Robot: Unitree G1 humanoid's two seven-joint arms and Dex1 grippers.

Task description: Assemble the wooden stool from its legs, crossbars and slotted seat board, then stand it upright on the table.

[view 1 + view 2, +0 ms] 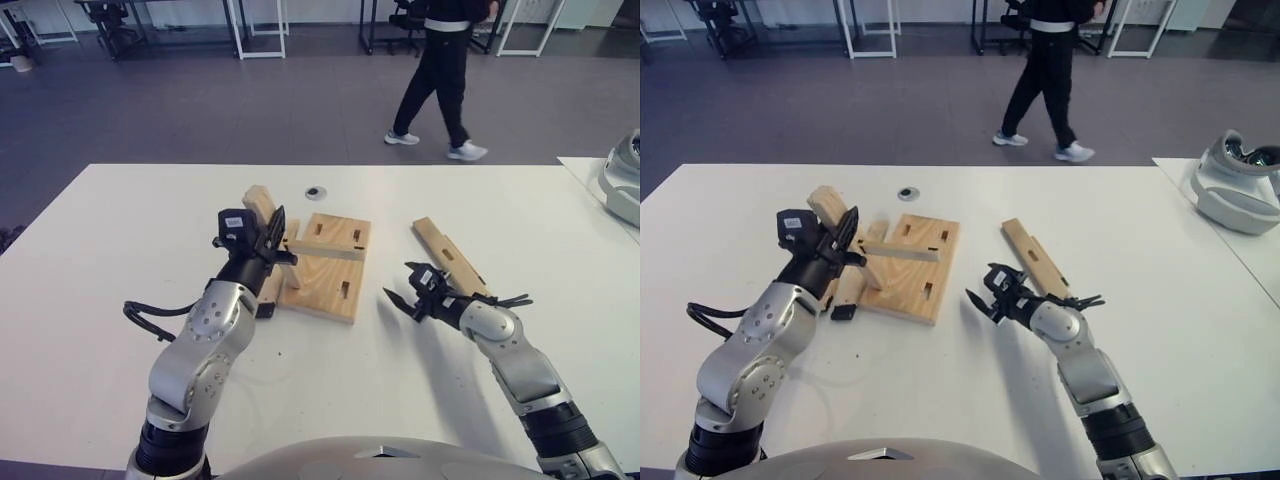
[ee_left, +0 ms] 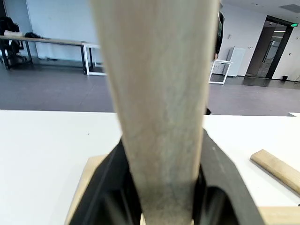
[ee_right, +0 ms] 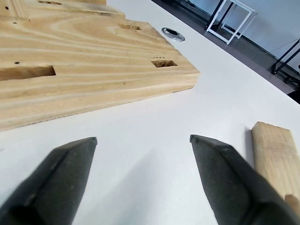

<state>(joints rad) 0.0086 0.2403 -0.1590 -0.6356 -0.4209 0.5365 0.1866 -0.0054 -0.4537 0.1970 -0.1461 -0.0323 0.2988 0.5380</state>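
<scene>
Seat board (image 1: 330, 285) lies mid-worktop (image 1: 120, 230), slots facing up. Crossbar (image 1: 325, 251) is held up above it, roughly parallel to the far edge.

Left end effector (image 1: 272, 238) is at the board's left edge, clamped on a leg (image 1: 258, 203). Left wrist view confirms it: the wood runs straight up between both black fingers (image 2: 108, 187), which are tight against its sides. The leg's free end points up, past the board's far-left corner, and is tilted rather than flat on the worktop. Another wood piece (image 1: 271, 288) lies under the left end effector along the board's left edge; can't tell if it's in a slot or just beside the board. Small black block (image 1: 264, 310) sits on the worktop at its near end.

Right end effector (image 1: 400, 290) is wide open and holds nothing. It sits low over bare worktop just right of the board's near-right corner, tips pointing toward the board. Right wrist view shows clear white surface between the two fingers, not touching the board.

Second leg (image 1: 450, 255) lies flat on the worktop right of the board, angled, well apart from it and close behind the right end effector.

Round grommet (image 1: 317, 191) is set in the worktop beyond the board. Headset (image 1: 1235, 180) rests on the next table at far right.
</scene>
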